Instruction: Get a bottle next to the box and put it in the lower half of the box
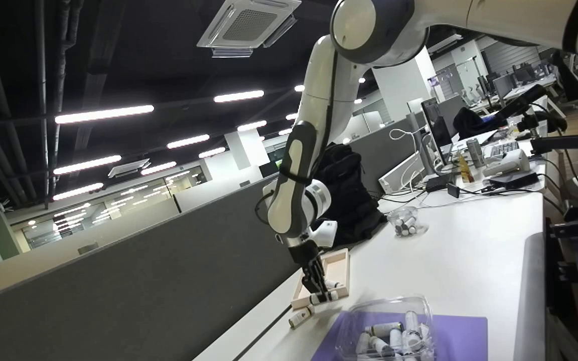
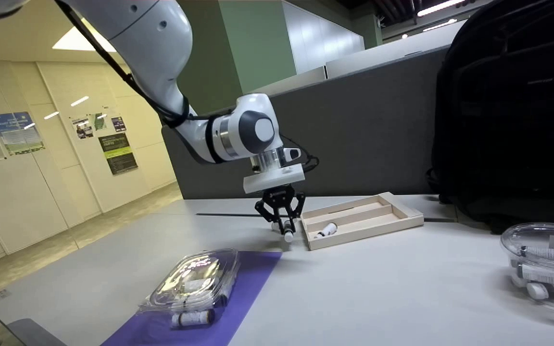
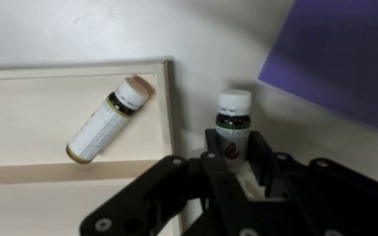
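Note:
The box point(image 3: 167, 108) is a shallow tan tray with a dividing strip; it shows in both exterior views point(image 1: 346, 265) point(image 2: 363, 239). A white-capped bottle point(image 3: 100, 131) lies in one compartment, near a corner; it also shows in an exterior view point(image 2: 327, 229). My gripper point(image 3: 233, 132) is shut on another white-capped bottle point(image 3: 235, 101), just outside the box's end wall. In an exterior view the gripper point(image 2: 283, 225) holds this bottle point(image 2: 288, 237) low over the table; whether it touches is unclear. A loose bottle point(image 1: 301, 317) lies on the table beside the box's end.
A purple sheet point(image 3: 333, 59) lies near the gripper, with a clear container point(image 2: 231, 259) of several bottles on it. A round clear tub point(image 1: 399, 215) of bottles stands farther along the table. A black backpack point(image 2: 508, 120) and grey partition point(image 2: 363, 134) stand behind the box.

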